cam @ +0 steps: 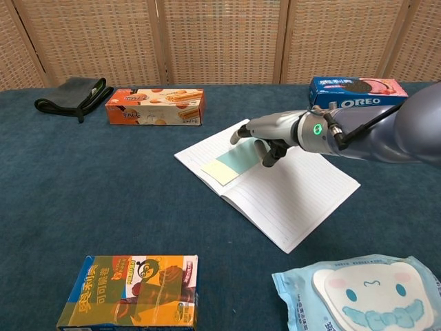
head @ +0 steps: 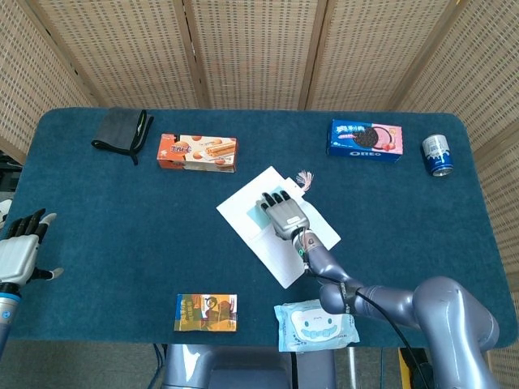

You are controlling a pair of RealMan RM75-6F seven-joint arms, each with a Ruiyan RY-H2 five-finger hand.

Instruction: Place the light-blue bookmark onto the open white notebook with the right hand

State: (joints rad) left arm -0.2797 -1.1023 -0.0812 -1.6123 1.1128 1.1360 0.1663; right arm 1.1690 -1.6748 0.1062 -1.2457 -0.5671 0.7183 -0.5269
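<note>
Far left at the table edge: left hand, fingers apart, holding nothing. Mid-table: light-blue bookmark flat on the open white notebook, just under and left of the right hand's fingertips. Above it: right hand, fingers loosely extended and slightly apart, gripping nothing; contact with the bookmark unclear.

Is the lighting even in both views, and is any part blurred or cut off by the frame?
Head view: soft even light, sharp, faint shadows; the left hand sits at the frame edge. Chest view: equally even, the right hand over the notebook is sharp, and the wipes pack is cropped at the bottom.
</note>
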